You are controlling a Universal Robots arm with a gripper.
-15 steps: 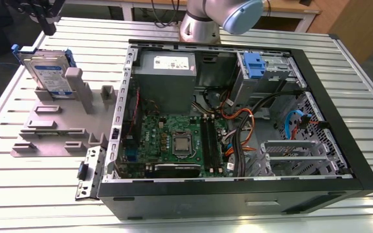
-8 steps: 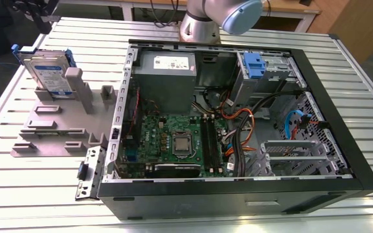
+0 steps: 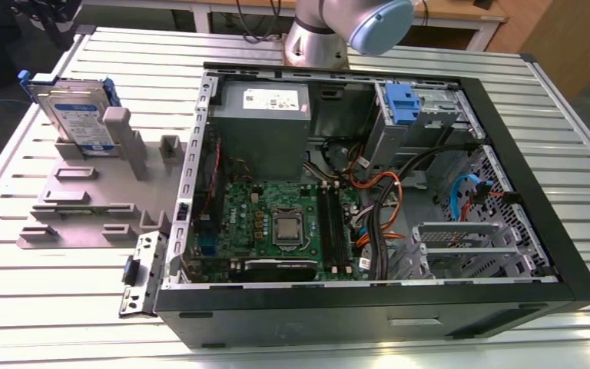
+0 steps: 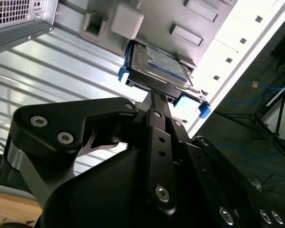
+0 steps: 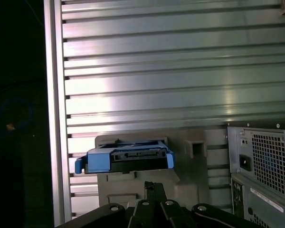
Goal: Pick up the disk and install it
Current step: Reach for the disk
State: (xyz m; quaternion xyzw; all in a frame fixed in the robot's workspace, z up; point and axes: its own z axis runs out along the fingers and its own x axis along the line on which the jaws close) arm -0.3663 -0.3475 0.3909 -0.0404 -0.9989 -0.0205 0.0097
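Observation:
The disk (image 3: 74, 115) stands on edge in a grey holder (image 3: 85, 204) on the slatted table, at the exterior view's left of the open computer case (image 3: 377, 300). It is silver with a white-and-blue label and blue side rails. In both wrist views the disk (image 4: 159, 66) (image 5: 128, 159) lies just beyond my gripper (image 4: 154, 97) (image 5: 154, 186). The black fingers are pressed together with nothing between them. They point at the disk's connector end and stay a short way off it.
The case holds a green motherboard (image 3: 274, 223), a grey power supply box (image 3: 264, 104), cables and a drive bay with a tall blue clip (image 3: 402, 104). The arm's base (image 3: 321, 34) stands behind the case. The holder has several empty grey slots.

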